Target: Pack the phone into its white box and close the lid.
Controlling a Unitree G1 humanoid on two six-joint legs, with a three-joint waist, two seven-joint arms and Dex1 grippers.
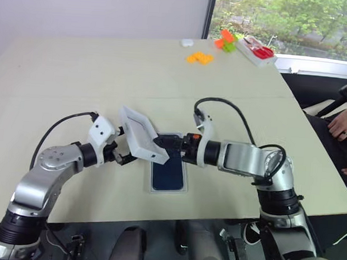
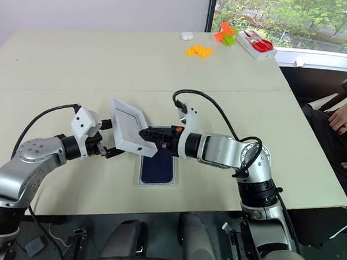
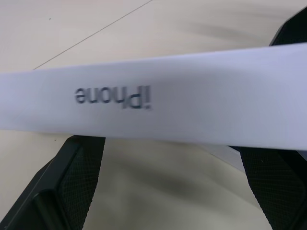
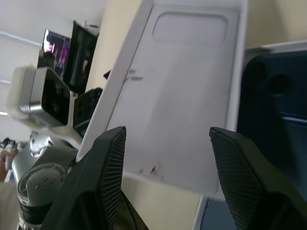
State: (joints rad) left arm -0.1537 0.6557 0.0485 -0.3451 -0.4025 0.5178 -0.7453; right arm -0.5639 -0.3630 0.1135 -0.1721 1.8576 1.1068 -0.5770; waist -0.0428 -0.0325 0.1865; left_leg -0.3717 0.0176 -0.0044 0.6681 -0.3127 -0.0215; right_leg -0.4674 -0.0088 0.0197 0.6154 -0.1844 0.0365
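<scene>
Above phone (image 1: 168, 172) | lid (image 1: 141, 134) side reads "iPhone" | left gripper (image 1: 125, 153) open at lid | right gripper (image 1: 161, 143) part open

The lid (image 2: 128, 129) looks like stiff white card, matt and smooth, with a few faint scuff marks on its plain inner face and grey lettering printed on one side wall. The phone (image 1: 168, 172) has a dark navy back that shines like polished glass. It lies in the white box (image 1: 151, 182), whose thin rim looks like the same matt card. The left gripper (image 1: 125, 156) and right gripper (image 1: 162, 143) have matt black fingers (image 4: 103, 177) with finely cross-hatched, rubbery-looking pads. The table (image 1: 76, 77) is a pale beige, smooth, matt surface.
</scene>
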